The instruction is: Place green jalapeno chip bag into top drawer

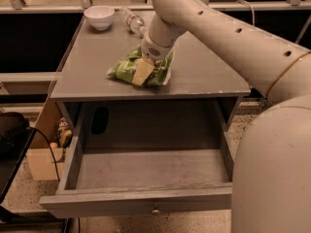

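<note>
The green jalapeno chip bag (124, 68) lies crumpled on the grey tabletop (204, 76), near its front edge and left of centre. My gripper (142, 72) comes down on the bag from above, on the end of the pale arm (233, 38) that reaches in from the right. It is closing on the middle of the bag, and one pale finger (141, 73) shows in front of the green foil. The bag still rests on the tabletop. Below, the top drawer (146, 171) is pulled wide open and holds nothing. Its front panel (97, 205) has a small metal knob (155, 210).
A white bowl (99, 16) and a clear plastic bottle (133, 21) lying on its side are at the back of the tabletop. A cardboard box (43, 159) and cables sit on the floor to the left. My own body (272, 178) fills the right foreground.
</note>
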Motion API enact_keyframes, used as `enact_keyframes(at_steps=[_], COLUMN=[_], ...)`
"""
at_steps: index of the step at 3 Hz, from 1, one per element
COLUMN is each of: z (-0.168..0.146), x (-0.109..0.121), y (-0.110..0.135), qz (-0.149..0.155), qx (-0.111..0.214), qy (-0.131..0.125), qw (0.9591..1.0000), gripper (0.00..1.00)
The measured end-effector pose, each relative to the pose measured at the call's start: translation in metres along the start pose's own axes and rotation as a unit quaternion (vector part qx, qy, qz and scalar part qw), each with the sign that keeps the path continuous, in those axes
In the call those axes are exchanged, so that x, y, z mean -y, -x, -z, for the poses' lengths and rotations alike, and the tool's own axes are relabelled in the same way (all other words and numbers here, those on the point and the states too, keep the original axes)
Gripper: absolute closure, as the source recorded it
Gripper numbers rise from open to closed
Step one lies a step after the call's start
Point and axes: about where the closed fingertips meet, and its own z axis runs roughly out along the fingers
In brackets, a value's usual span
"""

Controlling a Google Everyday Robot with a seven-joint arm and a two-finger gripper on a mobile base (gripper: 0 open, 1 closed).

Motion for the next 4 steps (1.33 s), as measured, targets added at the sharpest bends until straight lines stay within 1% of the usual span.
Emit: enact_keyframes(at_steps=[1, 2, 3, 4], z=[-0.0001, -0.0001, -0.0001, 0.0029], x=[0.0, 0.0, -0.0001, 0.0007], y=[0.0, 0.0, 0.0, 0.0015], qz=[0.0, 0.0, 0.0, 0.0], qx=[0.0, 0.0, 0.0, 0.0], qy=[0.0, 0.0, 0.0, 0.0], qw=[1.0, 1.0, 1.0, 1.0], gripper=[0.74, 0.96, 1.0, 1.0])
